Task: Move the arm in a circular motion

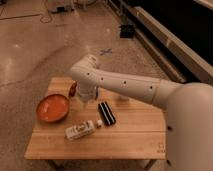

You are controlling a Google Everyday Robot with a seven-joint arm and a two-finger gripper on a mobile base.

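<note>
The arm (125, 85), glossy white with small dark screw dots, reaches in from the right. It bends at a rounded joint (88, 66) above the table's back left part. From that joint it drops to the gripper (84, 98), which hangs well above the tabletop between the orange bowl and the black object. The wrist hides most of the gripper.
A low wooden table (130, 137) holds an orange bowl (52, 108) at the left. A white bottle (81, 130) lies on its side in front, a black ridged object (106, 113) lies in the middle, and a small red item (73, 89) sits behind the gripper. Polished floor surrounds the table. A dark ledge runs along the right.
</note>
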